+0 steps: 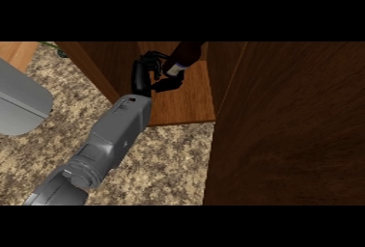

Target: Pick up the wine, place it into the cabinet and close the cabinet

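Hand [151, 72] clamped on wine [184, 57] over cabinet [187, 103] shelf: set it upright w/ base flat, well inside, before opening fingers, then shut door [285, 130].

We see a speckled counter [167, 159], a grey object [21, 103] at its left edge, and a bit of green [50, 46] top left.
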### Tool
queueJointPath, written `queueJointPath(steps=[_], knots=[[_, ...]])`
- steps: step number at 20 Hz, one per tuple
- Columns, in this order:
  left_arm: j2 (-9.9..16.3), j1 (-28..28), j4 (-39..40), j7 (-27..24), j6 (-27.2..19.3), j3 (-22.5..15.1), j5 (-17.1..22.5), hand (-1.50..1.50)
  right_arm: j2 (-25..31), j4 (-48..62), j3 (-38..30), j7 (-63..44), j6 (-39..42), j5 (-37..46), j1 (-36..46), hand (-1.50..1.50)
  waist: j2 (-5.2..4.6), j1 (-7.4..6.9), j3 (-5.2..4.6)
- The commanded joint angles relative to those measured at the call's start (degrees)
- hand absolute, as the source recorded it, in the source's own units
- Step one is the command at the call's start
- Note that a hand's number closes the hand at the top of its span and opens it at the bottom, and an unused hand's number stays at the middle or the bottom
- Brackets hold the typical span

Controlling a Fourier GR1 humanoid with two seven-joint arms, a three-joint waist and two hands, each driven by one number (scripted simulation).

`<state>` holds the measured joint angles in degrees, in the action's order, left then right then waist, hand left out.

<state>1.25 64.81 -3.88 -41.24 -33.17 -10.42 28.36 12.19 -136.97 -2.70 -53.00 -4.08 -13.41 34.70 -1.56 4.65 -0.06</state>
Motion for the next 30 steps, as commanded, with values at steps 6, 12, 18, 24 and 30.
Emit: queueJointPath(steps=[6, 12, 18, 24, 30], knots=[[-0.14, -1.74, 1.06, -0.32, -0.90, 2.54, 1.63, 1.50, 0.72, -2.64, -2.14, -1.90, -0.46, -3.41, 1.39, -1.50, -0.39, 1.08, -0.07], [-0.84, -4.38, -0.90, -0.55, 8.85, 6.73, 5.54, 1.50, -0.14, -2.35, -0.34, -0.95, -0.12, -1.63, -0.04, -1.50, -0.63, 1.23, -0.12], [-1.23, -5.99, -0.85, 1.28, 12.90, 8.49, 8.10, 1.50, -2.00, -1.22, 2.23, 2.13, 1.20, -1.27, -1.26, -1.50, -0.86, 2.64, -0.10], [-1.24, -8.35, -0.69, -1.60, 14.29, 7.84, 8.56, 1.50, -2.29, -1.34, 2.73, 0.25, 0.32, -1.76, 0.97, -1.50, -0.61, 3.66, -0.19], [-1.25, -13.47, -1.15, -3.06, 18.27, 6.87, 10.47, 1.50, -3.01, -0.54, 2.65, 2.29, 0.88, -1.00, -0.29, -1.50, -0.32, 4.48, -0.21]])
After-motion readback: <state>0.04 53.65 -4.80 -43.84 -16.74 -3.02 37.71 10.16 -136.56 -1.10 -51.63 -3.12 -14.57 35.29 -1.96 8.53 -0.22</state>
